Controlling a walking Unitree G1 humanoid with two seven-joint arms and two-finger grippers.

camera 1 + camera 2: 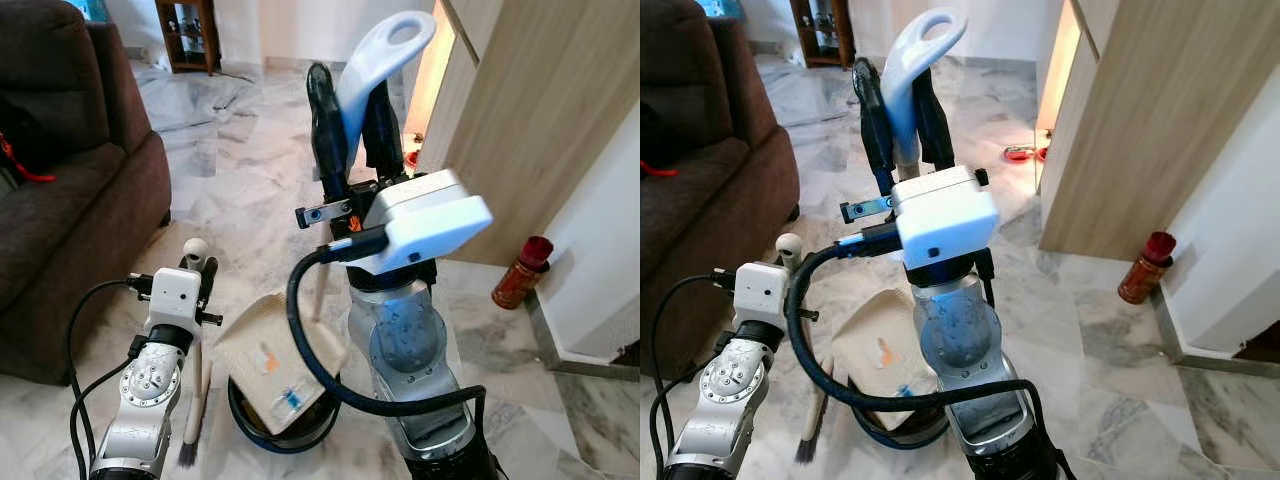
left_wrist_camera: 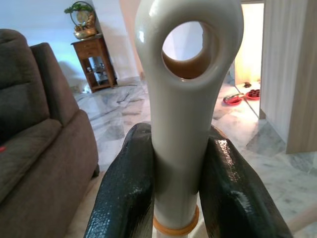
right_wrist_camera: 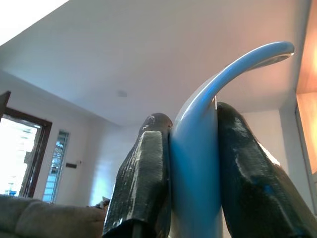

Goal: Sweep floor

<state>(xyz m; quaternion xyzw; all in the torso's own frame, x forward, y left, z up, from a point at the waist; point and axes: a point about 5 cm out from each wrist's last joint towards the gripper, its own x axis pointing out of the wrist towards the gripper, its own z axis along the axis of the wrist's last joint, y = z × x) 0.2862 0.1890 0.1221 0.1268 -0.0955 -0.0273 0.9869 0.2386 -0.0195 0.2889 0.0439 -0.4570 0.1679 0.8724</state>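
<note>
With scraps already in the dustpan (image 1: pixel 275 375), left gripper (image 2: pixel 181 193) pinches the brush (image 1: pixel 193 400), right gripper (image 1: pixel 350 125) pinches the handle (image 1: pixel 385 60); emptying remains.

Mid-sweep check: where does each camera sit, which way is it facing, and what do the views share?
Left eye view: on the head, looking down at the marble floor, beige dustpan and both arms.
Right eye view: same head, same scene.
Left wrist view: along the left gripper, shut on the cream brush handle, facing the sofa.
Right wrist view: along the right gripper, shut on the blue handle, facing the ceiling.
Shared: the sofa shows in the eye and left wrist views.
</note>
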